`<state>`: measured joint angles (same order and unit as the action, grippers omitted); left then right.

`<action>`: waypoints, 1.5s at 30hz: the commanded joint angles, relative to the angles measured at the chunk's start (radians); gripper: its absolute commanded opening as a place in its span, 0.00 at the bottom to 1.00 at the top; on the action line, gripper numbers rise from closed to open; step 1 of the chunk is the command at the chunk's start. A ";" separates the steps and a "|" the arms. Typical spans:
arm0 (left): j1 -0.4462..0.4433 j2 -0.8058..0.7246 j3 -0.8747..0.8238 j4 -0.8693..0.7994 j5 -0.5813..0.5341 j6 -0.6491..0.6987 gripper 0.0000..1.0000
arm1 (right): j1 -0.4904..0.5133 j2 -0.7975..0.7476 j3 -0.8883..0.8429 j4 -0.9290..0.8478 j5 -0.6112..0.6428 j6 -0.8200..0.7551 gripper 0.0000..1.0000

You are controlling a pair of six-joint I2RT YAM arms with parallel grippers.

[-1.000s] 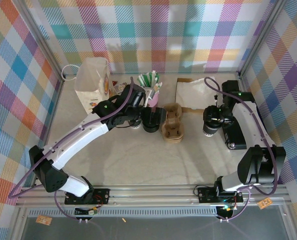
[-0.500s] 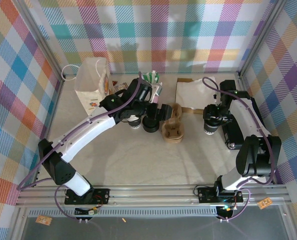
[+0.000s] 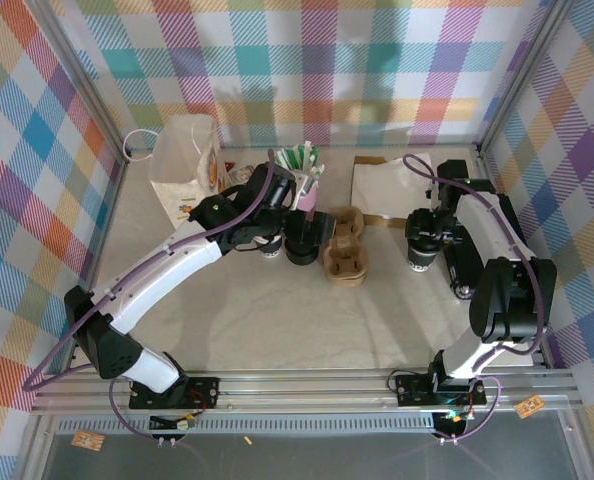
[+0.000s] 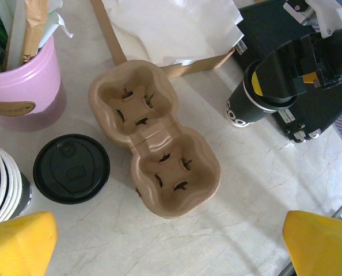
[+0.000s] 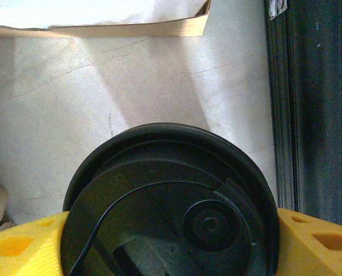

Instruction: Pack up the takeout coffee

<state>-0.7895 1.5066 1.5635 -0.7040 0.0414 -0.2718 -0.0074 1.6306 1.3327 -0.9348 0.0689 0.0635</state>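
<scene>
Right gripper [image 5: 165, 241] is clamping the takeout coffee [image 4: 243, 109] at its lid; left gripper [image 4: 170, 244] is hovering with jaws fully spread above the cup carrier [image 4: 156, 141]

This is a robot test cell in a lab, dressed as a coffee-shop counter. Plaid cloth walls [image 3: 307, 60] run from nine round to three o'clock inside an aluminium frame [image 3: 307, 383]. One robot arm [image 3: 162, 270] is bolted at seven and another [image 3: 497, 232] at five. The marble-look surface [image 3: 277, 320] carries café props: a pulp cup carrier [image 4: 154, 138] at centre, a pink pot of stirrers [image 4: 24, 86] and a paper bag [image 3: 182, 150] toward eleven, stacked paper cups [image 4: 1, 184], a loose black lid [image 4: 71, 168], and a lidded coffee cup [image 4: 243, 112] toward three.
</scene>
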 commanded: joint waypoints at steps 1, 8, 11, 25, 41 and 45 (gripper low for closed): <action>0.007 -0.025 -0.011 0.003 -0.018 0.002 1.00 | -0.006 0.035 0.027 -0.017 0.037 -0.005 0.57; 0.013 -0.025 -0.012 0.004 -0.027 0.001 1.00 | -0.007 0.031 0.033 -0.021 0.044 -0.007 0.57; 0.014 -0.025 -0.014 0.008 -0.028 -0.004 1.00 | -0.007 0.024 0.031 -0.020 0.033 -0.004 0.57; 0.015 -0.042 -0.028 -0.006 -0.033 -0.018 1.00 | -0.026 -0.033 -0.031 0.005 -0.003 0.012 0.57; 0.017 -0.046 -0.043 0.003 -0.040 -0.057 1.00 | -0.091 -0.084 -0.095 0.043 -0.086 -0.008 0.57; 0.017 -0.046 -0.045 0.005 -0.038 -0.066 1.00 | -0.091 -0.083 -0.106 0.045 -0.090 -0.014 0.58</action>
<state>-0.7818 1.4834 1.5280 -0.7040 0.0132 -0.3222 -0.0925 1.5631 1.2499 -0.8940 0.0120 0.0639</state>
